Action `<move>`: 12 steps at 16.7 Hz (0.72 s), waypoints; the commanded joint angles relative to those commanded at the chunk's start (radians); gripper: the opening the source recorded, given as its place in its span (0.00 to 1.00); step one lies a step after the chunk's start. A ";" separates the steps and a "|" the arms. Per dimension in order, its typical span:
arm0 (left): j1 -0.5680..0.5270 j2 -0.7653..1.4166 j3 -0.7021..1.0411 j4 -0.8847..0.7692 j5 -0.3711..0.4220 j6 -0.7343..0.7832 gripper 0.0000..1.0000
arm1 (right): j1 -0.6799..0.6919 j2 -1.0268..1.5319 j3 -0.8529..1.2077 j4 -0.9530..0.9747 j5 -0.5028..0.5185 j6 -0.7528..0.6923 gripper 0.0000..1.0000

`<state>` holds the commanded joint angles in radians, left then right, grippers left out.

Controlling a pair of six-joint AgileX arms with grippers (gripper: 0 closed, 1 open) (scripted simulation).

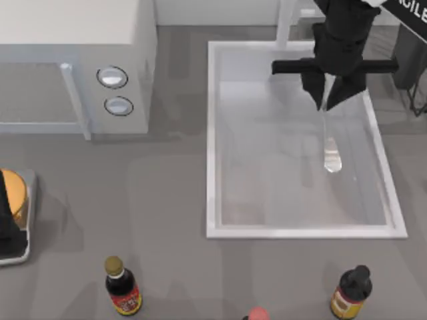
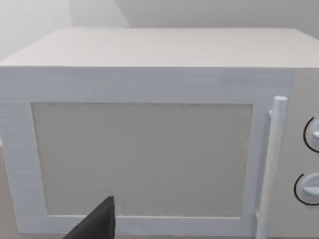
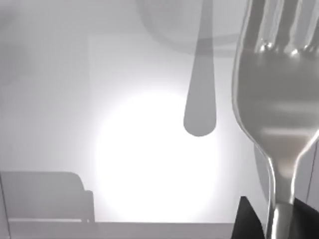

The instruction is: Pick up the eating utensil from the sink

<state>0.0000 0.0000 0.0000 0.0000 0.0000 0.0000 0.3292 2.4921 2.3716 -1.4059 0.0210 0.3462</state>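
Observation:
The white sink fills the right half of the table. My right gripper hovers over its far part, shut on the eating utensil, a silver fork whose wide handle end points toward the basin's near side. In the right wrist view the fork stands large between the dark fingertips, tines toward the camera. Its shadow lies apart from it on the basin floor, so it hangs clear of the floor. My left arm is parked at the table's left edge, with one dark fingertip showing in front of the microwave.
A white microwave with two round knobs stands at the back left. The pale faucet post rises at the sink's far side. Two dark bottles and a red cap line the front edge. An orange object rests on a tray at the left.

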 joint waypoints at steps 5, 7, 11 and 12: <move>0.000 0.000 0.000 0.000 0.000 0.000 1.00 | -0.102 -0.242 -0.263 0.018 -0.006 -0.104 0.00; 0.000 0.000 0.000 0.000 0.000 0.000 1.00 | -0.158 -0.379 -0.427 0.026 -0.009 -0.161 0.00; 0.000 0.000 0.000 0.000 0.000 0.000 1.00 | -0.271 -0.655 -0.747 0.042 -0.016 -0.275 0.00; 0.000 0.000 0.000 0.000 0.000 0.000 1.00 | -0.296 -0.712 -0.807 0.046 -0.017 -0.301 0.00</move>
<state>0.0000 0.0000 0.0000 0.0000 0.0000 0.0000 0.0334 1.7799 1.5648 -1.3603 0.0039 0.0455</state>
